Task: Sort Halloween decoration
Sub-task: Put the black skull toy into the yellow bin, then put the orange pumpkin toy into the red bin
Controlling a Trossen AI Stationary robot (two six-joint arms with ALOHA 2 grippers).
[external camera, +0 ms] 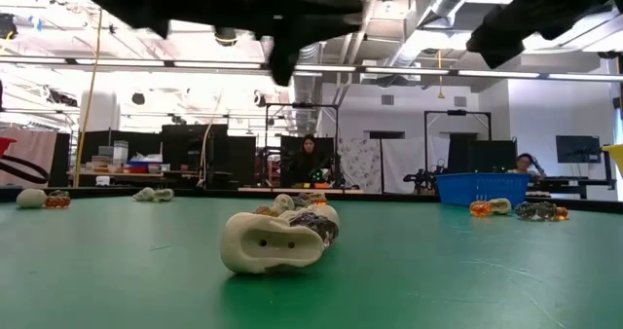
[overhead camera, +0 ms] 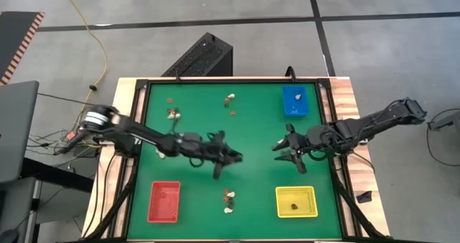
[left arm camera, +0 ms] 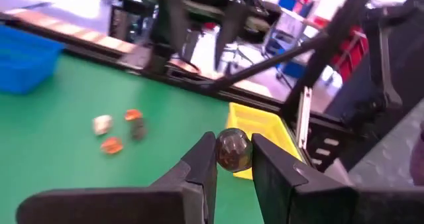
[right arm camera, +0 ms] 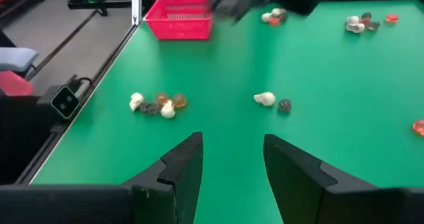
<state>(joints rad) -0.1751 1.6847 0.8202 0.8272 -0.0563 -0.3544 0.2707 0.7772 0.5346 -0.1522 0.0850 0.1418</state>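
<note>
The Halloween decoration lies scattered on the green table (overhead camera: 251,128). Small cream, orange and dark trinkets sit in little groups at the far left (overhead camera: 172,113), the far middle (overhead camera: 230,98) and the near middle (overhead camera: 228,196). My left gripper (overhead camera: 228,158) is over the table's middle, shut on one dark brown round trinket (left arm camera: 232,151). My right gripper (overhead camera: 287,151) hangs open to its right, above bare green, with nothing between its fingers (right arm camera: 179,168). My left gripper pinches the dark round trinket (left arm camera: 232,151) between its two fingertips (left arm camera: 202,161). The fingers lie about level and come from the table's left. The trinket is lifted clear of the table.
A red tray (overhead camera: 164,201) stands near left. A yellow tray (overhead camera: 295,201) with a trinket in it stands near right. A blue tray (overhead camera: 295,101) stands far right. More trinkets lie by the left arm (overhead camera: 162,154). A raised black frame (overhead camera: 144,85) rims the table.
</note>
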